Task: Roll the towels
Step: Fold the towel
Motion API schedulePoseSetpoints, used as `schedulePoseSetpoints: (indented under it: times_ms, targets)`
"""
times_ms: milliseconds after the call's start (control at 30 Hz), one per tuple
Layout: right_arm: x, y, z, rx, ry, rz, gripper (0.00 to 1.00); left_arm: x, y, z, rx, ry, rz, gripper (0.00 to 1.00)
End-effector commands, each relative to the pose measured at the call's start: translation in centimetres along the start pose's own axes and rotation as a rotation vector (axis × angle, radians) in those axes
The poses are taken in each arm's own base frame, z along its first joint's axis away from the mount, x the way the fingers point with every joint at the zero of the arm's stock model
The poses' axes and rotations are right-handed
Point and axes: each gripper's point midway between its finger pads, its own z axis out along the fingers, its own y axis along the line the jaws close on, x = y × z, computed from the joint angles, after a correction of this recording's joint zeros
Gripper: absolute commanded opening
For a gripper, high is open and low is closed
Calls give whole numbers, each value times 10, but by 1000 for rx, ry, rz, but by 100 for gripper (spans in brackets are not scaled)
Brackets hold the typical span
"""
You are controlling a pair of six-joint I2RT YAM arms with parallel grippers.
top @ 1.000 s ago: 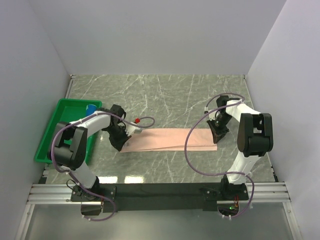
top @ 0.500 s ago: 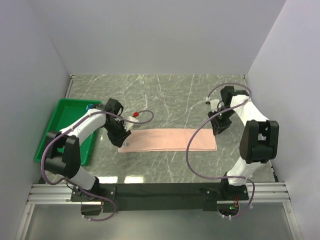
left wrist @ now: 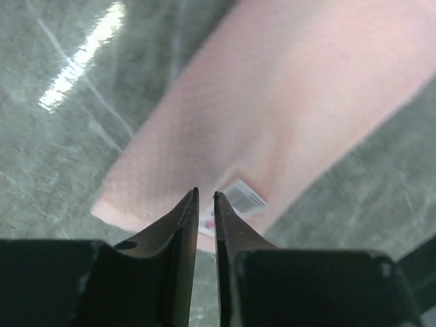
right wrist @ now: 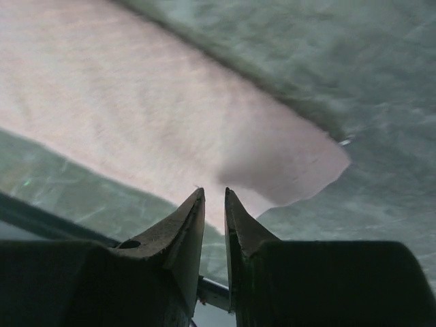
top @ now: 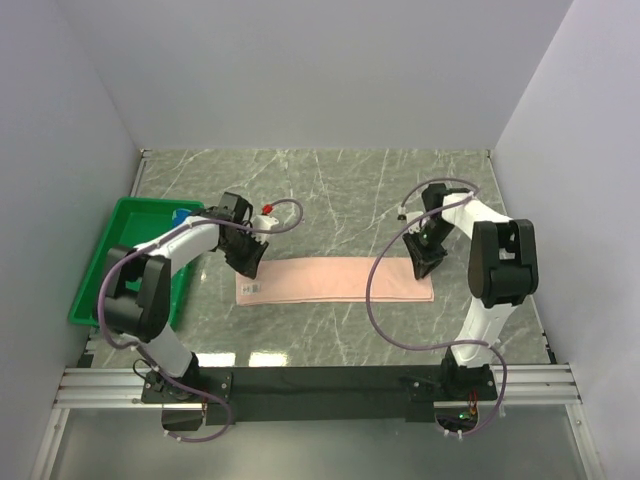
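The pale salmon-pink towel (top: 340,280) lies flat on the table as a long strip running left to right, with its small white tag (left wrist: 245,199) at the left end. My left gripper (top: 250,262) hovers over that left end. Its jaws (left wrist: 205,194) stand a narrow gap apart with nothing between them. My right gripper (top: 421,265) hangs over the towel's right end (right wrist: 286,163). It (right wrist: 214,191) is also slightly open and empty. A bit of blue (top: 181,213) shows in the tray behind the left arm; I cannot tell what it is.
A green plastic tray (top: 110,270) stands at the left edge of the marble table (top: 330,190), close to the left arm. Grey walls close in the left, right and far sides. Purple cables loop from both arms over the towel's ends.
Both grippers were shut at the towel's ends a second ago; they opened, let go and shifted slightly away from me, then narrowed. The towel now lies straighter and flatter.
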Motion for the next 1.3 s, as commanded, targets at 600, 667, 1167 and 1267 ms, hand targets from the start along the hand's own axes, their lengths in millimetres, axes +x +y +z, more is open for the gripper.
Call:
schedulePoseSetpoints:
  times_ms: [600,667,1167,1267]
  targets:
    - [-61,-48,-49,241,-216,151,43,-27,17,-17,-46,-118,-180,35]
    - [-49,-45,-44,213,-192,189,43,-32,14,-25,-50,-146,-181,39]
    - [-27,-47,5,113,-105,296,43,-39,11,-57,-109,-210,-148,51]
    - [-24,-49,14,132,-82,297,42,-37,12,-57,-116,-209,-150,51]
